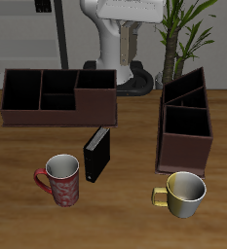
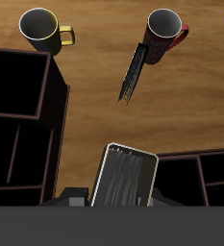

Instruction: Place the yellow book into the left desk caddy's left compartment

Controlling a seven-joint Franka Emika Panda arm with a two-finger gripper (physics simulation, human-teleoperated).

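In the wrist view my gripper (image 2: 119, 198) is shut on the yellow book (image 2: 126, 175), a thin grey-olive book with pale striped page edges, and holds it high above the table. The left desk caddy (image 1: 186, 122) is a dark brown narrow box with tall slanted dividers, and its compartments are open; it also shows in the wrist view (image 2: 27, 115), off to one side of the book. The held book hangs over the wood between the two caddies. The gripper shows in the exterior view.
A wide low caddy (image 1: 56, 95) stands farther back beside the robot base (image 1: 120, 39). A black book (image 1: 97, 153) stands on edge mid-table. A red patterned mug (image 1: 62, 179) and a yellow mug (image 1: 183, 193) sit near the front edge. A plant (image 1: 188, 34) stands behind the left caddy.
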